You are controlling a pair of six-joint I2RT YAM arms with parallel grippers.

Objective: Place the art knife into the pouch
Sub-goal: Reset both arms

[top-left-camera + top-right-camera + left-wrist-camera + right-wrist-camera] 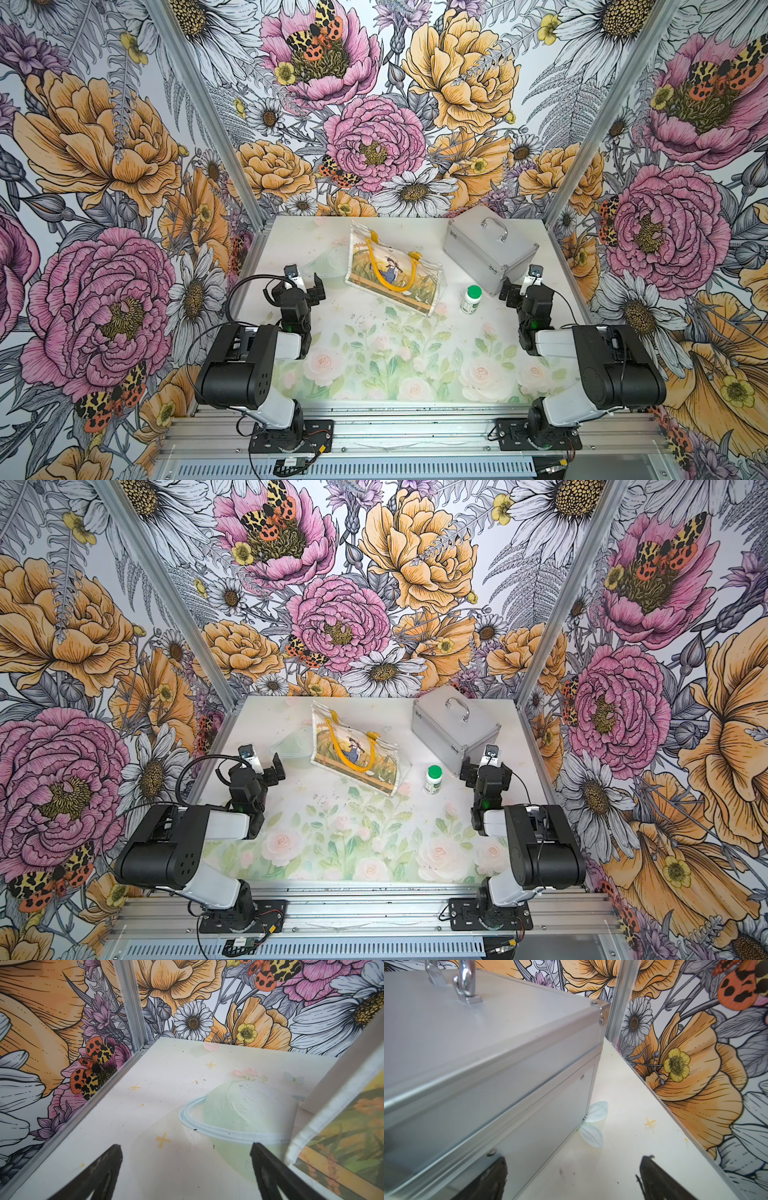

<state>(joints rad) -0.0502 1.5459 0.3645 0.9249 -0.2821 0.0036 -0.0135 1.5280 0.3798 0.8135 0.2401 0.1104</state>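
Both arms are folded low at the near edge of the table (374, 332), upper links swung back and forearms reaching forward. The left gripper (301, 283) hangs close over the surface just beside the pouch (395, 270), fingers (108, 1159) spread wide with nothing between them. The pouch lies mid-table toward the back (printed side up, yellow handles on top). The right gripper (523, 286), also spread and empty, faces the near corner of the silver case (488, 1053). A green-capped bottle (471, 299) stands between it and the pouch.
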